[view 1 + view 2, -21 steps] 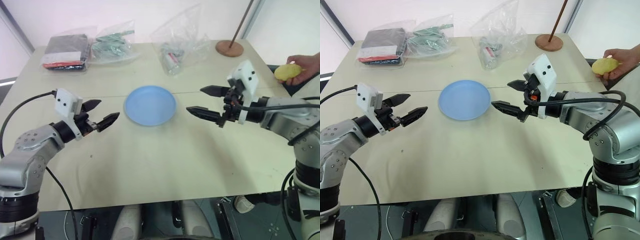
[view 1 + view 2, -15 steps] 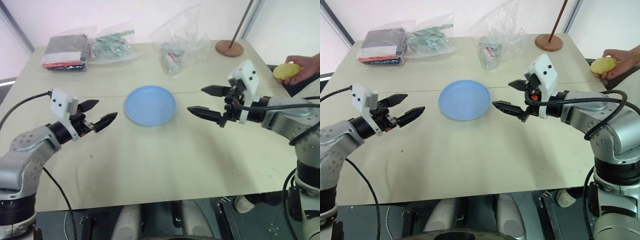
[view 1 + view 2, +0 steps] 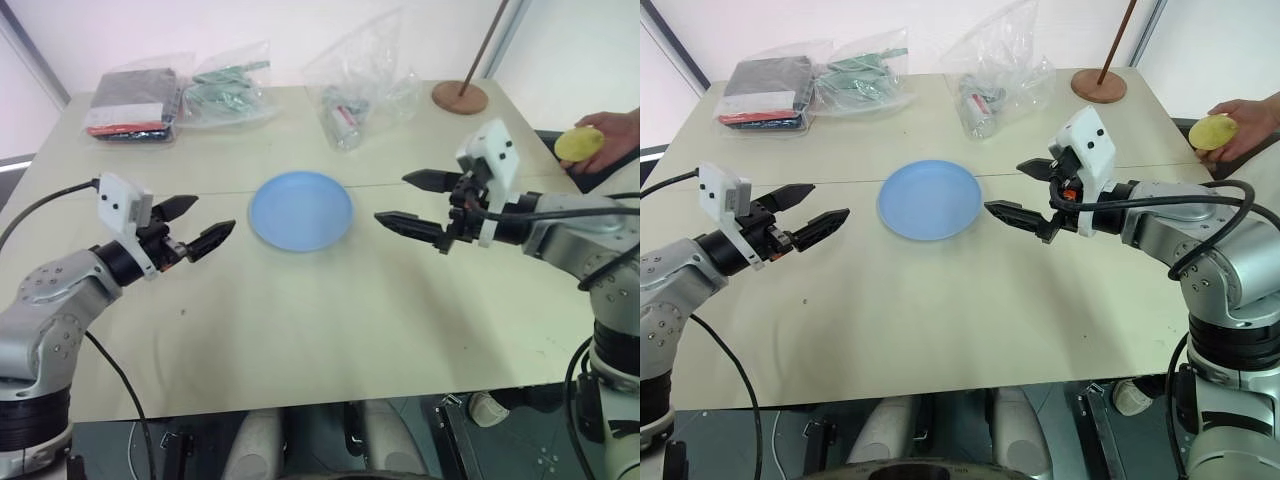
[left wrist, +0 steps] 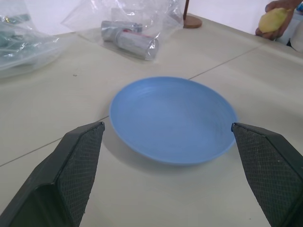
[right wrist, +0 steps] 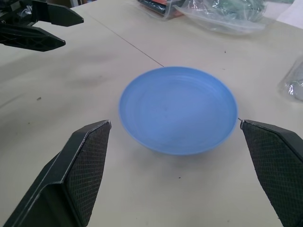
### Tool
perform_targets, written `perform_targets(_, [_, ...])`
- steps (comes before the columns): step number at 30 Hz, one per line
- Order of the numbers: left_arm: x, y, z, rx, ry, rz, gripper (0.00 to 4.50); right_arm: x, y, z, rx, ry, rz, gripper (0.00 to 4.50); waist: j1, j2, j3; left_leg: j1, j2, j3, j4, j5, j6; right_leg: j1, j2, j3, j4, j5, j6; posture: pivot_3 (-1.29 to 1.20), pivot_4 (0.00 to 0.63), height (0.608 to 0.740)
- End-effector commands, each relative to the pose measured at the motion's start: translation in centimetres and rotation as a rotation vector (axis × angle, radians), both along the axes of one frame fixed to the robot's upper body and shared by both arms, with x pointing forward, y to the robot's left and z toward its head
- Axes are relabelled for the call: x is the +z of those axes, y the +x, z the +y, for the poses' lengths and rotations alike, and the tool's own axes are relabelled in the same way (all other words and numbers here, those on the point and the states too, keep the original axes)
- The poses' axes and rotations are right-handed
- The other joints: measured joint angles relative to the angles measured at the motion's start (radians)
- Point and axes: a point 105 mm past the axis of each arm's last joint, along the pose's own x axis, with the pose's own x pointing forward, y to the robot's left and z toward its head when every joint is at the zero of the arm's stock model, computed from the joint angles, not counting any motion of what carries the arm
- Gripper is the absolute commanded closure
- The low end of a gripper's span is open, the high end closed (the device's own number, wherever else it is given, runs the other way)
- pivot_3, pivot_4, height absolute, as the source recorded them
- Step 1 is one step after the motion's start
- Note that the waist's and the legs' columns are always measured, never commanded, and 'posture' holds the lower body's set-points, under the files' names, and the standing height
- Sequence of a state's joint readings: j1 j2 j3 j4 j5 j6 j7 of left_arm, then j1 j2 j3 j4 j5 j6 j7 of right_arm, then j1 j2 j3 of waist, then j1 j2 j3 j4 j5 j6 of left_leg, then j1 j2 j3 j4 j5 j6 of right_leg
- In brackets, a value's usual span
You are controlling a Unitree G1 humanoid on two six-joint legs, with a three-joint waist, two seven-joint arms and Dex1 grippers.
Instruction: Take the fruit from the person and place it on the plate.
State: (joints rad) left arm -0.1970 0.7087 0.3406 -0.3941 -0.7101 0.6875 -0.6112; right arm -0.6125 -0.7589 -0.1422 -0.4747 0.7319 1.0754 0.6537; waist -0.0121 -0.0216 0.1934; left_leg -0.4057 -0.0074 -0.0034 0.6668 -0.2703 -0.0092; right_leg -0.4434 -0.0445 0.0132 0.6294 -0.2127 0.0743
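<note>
Light blue plate (image 3: 301, 210) sits empty near the middle of the beige tabletop (image 3: 330, 330), flat, nothing touching it.

Left pincer (image 3: 200, 225) hovers over the tabletop to the left of the plate, pointing toward it, fingers spread wide apart, nothing between them. Right pincer (image 3: 415, 205) hovers to the right of the plate, pointing toward it from the other side, fingers likewise wide apart and empty. The plate lies between the two pincers, apart from both.

Pale yellow fruit (image 3: 579, 144) is held in the person's hand (image 3: 612, 135) at the far right edge of the scene, beyond the right edge of the tabletop and well apart from the right pincer. Fingers curl around the fruit from behind; it is off the tabletop, not on the plate.

Far side of tabletop: a clear plastic bag (image 3: 355, 85) with a cylindrical item inside, far of the plate; a second clear bag with green contents (image 3: 228, 85) to its left; a dark flat packet in plastic (image 3: 135, 105) at far left. A round brown wooden base with a pole (image 3: 460, 97) stands at the far right corner.
</note>
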Motion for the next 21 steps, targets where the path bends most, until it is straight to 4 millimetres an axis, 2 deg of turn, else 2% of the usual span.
perform_targets(1, [1.34, -0.34, -0.13, -0.009, 0.018, -0.059, 0.0, 0.91, -0.22, -0.03, 0.002, 0.008, -0.047, 0.01, 0.0, 0.0, 0.0, 0.0, 0.0, 0.0, 0.0, 0.0, 0.0, 0.0, 0.0, 0.0, 0.0, 0.0, 0.0, 0.0, 0.15, 0.74])
perform_targets(21, [1.16, -0.09, -0.04, 0.003, 0.033, -0.057, 0.0, 0.62, -0.3, -0.14, -0.027, 0.024, -0.048, 0.01, 0.0, 0.0, 0.0, 0.0, 0.0, 0.0, 0.0, 0.0, 0.0, 0.0, 0.0, 0.0, 0.0, 0.0, 0.0, 0.0, 0.15, 0.74])
